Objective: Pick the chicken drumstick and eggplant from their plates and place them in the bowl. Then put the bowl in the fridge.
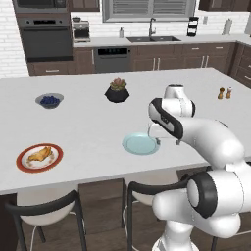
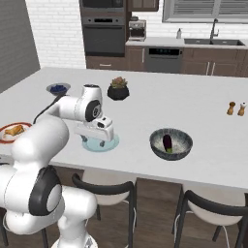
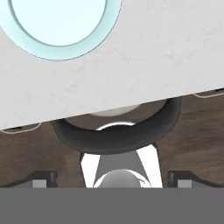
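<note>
The chicken drumstick lies on the orange-rimmed plate at the counter's near left. The eggplant lies inside the dark bowl on the right. The pale blue-green plate is bare. My gripper hangs open high up, short of that plate, out past the counter's front edge, with nothing between its fingers. A flat grey panel at the far left may be the fridge; I cannot tell.
A small bowl of blue berries and a black potted plant stand farther back. Two shakers stand at the right. Dark-backed stools sit under the counter's front edge.
</note>
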